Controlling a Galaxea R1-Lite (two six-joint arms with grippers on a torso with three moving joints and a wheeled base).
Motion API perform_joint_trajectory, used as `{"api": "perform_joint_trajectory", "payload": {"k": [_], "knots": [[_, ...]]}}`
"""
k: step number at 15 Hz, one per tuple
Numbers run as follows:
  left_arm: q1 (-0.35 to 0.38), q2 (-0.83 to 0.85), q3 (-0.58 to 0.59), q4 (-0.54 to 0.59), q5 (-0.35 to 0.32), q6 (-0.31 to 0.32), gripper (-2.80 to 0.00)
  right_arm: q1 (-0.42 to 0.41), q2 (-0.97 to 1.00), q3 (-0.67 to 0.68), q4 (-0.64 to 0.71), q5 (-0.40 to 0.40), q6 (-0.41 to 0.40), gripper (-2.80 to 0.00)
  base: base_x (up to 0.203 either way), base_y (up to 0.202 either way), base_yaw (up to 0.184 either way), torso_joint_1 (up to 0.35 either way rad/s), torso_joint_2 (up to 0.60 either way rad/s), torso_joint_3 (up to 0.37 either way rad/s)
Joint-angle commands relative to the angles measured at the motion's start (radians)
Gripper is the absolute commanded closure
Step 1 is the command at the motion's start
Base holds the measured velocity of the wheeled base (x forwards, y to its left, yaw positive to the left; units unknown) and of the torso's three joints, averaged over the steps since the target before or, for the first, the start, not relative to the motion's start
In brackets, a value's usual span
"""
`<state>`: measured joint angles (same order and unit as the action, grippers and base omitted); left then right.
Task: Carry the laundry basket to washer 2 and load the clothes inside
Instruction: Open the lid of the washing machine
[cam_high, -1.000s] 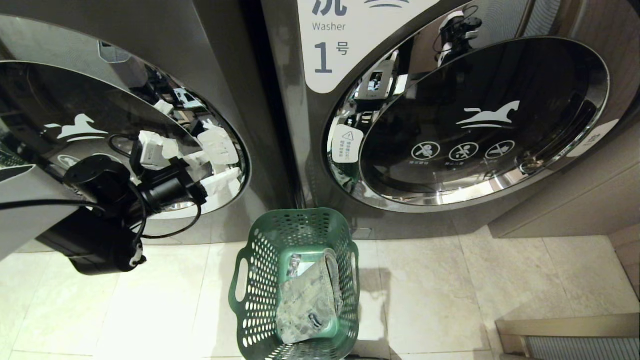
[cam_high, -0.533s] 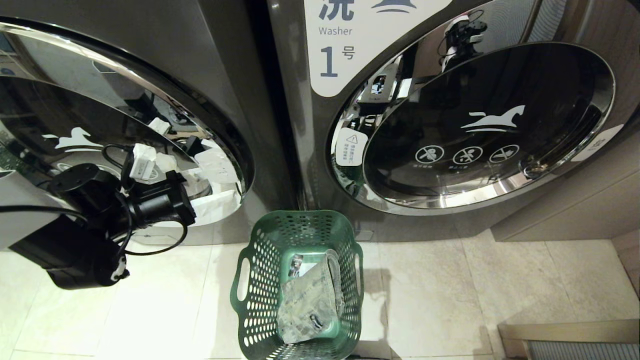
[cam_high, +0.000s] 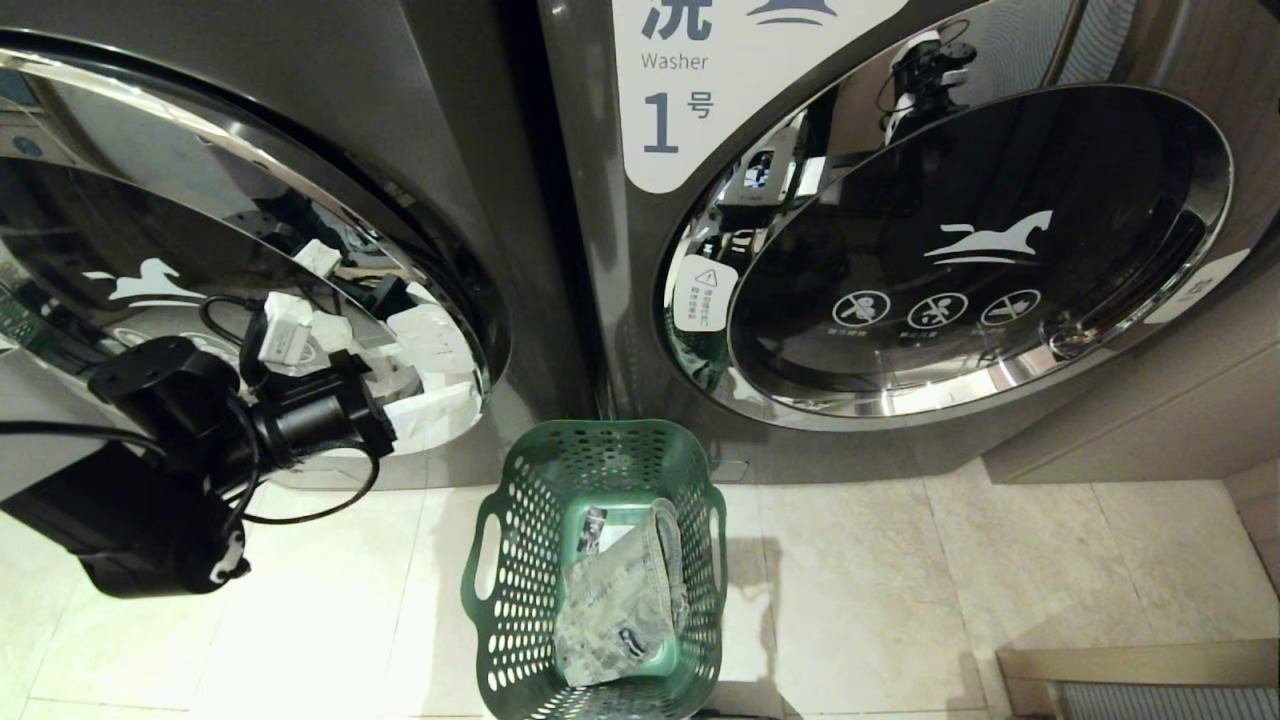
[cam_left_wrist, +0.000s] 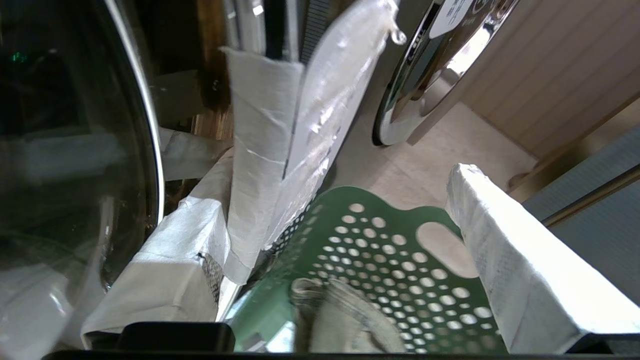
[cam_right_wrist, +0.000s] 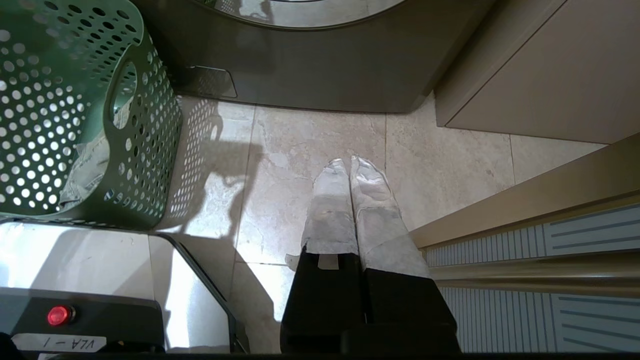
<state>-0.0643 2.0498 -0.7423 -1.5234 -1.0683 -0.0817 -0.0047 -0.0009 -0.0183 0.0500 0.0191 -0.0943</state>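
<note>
Since the earlier frames the left arm has slid lower and further left in the head view, its black wrist housing now nearer the picture's edge; the whole scene has shifted slightly too, so the camera moved, and the laundry basket (cam_high: 597, 570) keeps its place on the tiled floor (cam_high: 900, 590).

The left hand (cam_high: 420, 355) is released, its white-wrapped fingers (cam_left_wrist: 505, 260) spread wide in front of the chrome-ringed door of the left washer (cam_high: 250, 250); in the head view the fingers blend with their own reflections in the door, so I cannot tell whether they touch it; in the left wrist view one finger lies just beside the door's rim and the other stands over the basket's far handle slot.

The green perforated basket stands upright before the gap between the two machines, its near end cut off by the head view's lower edge; a crumpled pale printed garment (cam_high: 620, 600) lies inside it, its shape hard to make out.

The right-hand machine, washer 1 (cam_high: 940, 250), has its door closed; the left washer's number is out of view.

The right hand (cam_right_wrist: 355, 167) is clenched on nothing, fingertips pressed together, hanging over bare floor beside the basket; it is outside the head view.
</note>
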Motion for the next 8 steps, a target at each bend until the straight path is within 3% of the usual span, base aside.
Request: {"api": "perform_joint_trajectory", "payload": {"k": [1,8], "knots": [[-0.03,-0.018,0.012,-0.007,0.003,-0.031,-2.8,0.0,-0.001,0.0,0.001,0.001,-0.001,0.0,0.0,0.0,0.0,0.0,0.0,0.0],[0.233,-0.058,0.096,-0.007,0.004,-0.045,-2.8,0.0,-0.001,0.0,0.0,0.001,-0.001,0.0,0.0,0.0,0.0,0.0,0.0,0.0]]}}
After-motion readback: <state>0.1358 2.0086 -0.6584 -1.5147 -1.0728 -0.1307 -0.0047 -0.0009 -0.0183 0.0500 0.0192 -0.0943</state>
